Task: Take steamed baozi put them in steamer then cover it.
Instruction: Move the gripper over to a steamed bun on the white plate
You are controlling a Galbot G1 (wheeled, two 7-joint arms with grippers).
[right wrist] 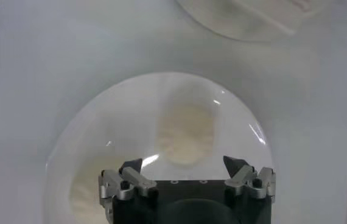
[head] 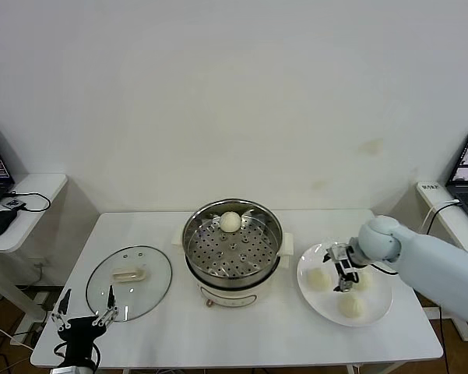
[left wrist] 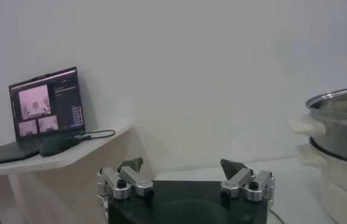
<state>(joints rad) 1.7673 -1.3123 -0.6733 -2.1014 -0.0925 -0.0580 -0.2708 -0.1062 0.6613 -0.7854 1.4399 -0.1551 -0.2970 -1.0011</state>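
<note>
A: Progress? One small round cream-white steamed baozi (head: 230,221) sits on the perforated floor of the round shiny stainless-steel steamer (head: 272,251), at its far side. Three left on the flat white plate (head: 378,308).

B: Right gripper (head: 343,273)?

A: Over the plate, jaws spread wide, pinching nothing. In the right wrist view a bun (right wrist: 184,134) lies just ahead of the jaws, roughly centred between them; another bun (right wrist: 88,192) lies off to one side, beside one jaw. Judging from that, the second pick is being lined up.

B: Left gripper (head: 84,313)?

A: Parked well above the near bench edge, jaws spread, empty. The round clear glass cover (head: 128,280) with metal rim and cream oblong handle lies flat just beyond those jaws, untouched.

B: So what remains?

A: Three buns to move, then the cover goes on.

B: Surface, room?

A: White bench (head: 249,335), steamer on a white electric cooker base (head: 226,296) mid-bench. Plain pale wall behind. Side shelves on both flanks, each carrying a laptop (left wrist: 45,106); cables trail off them.
</note>
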